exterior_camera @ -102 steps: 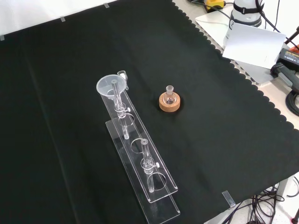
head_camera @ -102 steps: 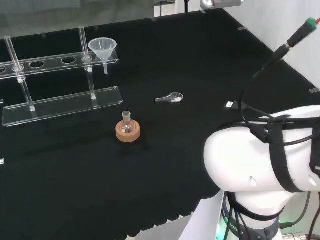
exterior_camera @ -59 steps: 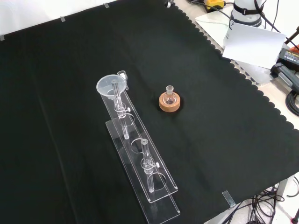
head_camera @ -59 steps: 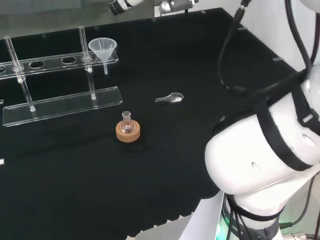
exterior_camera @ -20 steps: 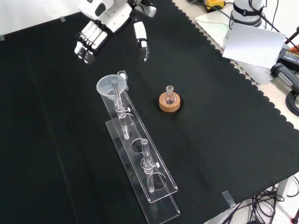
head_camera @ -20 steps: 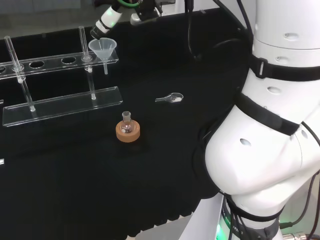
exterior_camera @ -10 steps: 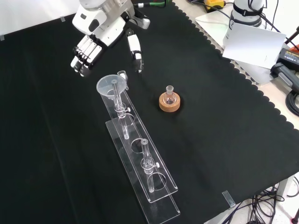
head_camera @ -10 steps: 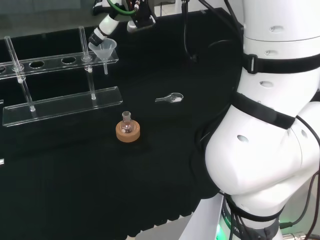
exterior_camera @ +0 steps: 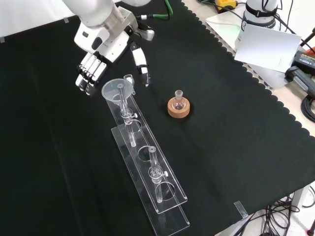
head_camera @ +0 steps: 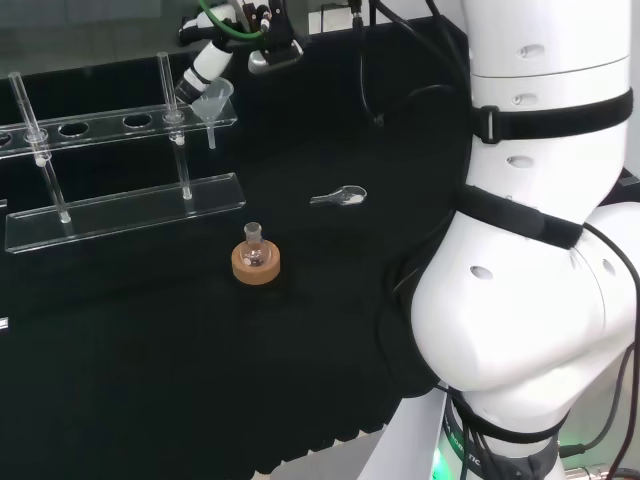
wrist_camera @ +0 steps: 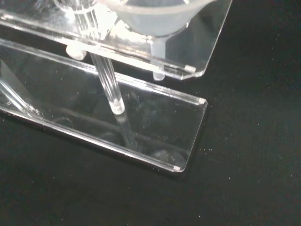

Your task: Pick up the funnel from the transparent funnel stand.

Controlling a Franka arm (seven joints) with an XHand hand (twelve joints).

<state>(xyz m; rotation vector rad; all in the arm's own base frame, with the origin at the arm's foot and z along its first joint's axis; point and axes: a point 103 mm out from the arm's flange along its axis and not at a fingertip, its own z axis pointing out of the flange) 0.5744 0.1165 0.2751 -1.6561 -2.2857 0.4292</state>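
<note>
A clear plastic funnel [exterior_camera: 118, 89] sits in the end hole of the transparent stand [exterior_camera: 147, 169], its stem hanging below the upper shelf. My hand [exterior_camera: 109, 45] hovers open just past that end. In the front view its fingers [exterior_camera: 88, 74] reach down left of the funnel's rim and the thumb [exterior_camera: 141, 63] comes down to its right, neither clearly touching it. In the head view a finger [head_camera: 201, 70] overlaps the funnel [head_camera: 214, 100] at the stand's [head_camera: 120, 212] right end. Close in the wrist view are the funnel's bowl [wrist_camera: 155, 20] and the stand's base plate [wrist_camera: 155, 127].
A small round flask on a cork ring [exterior_camera: 178, 106] stands right of the stand in the front view. A small clear spoon-like piece [head_camera: 340, 196] lies on the cloth. Upright glass rods [exterior_camera: 153, 164] rise from the stand. The arm's white links [head_camera: 540, 250] fill the head view's right.
The hand has come in from the front view's top and dropped toward the funnel; over the last second its fingers and thumb moved down to either side of the rim.
</note>
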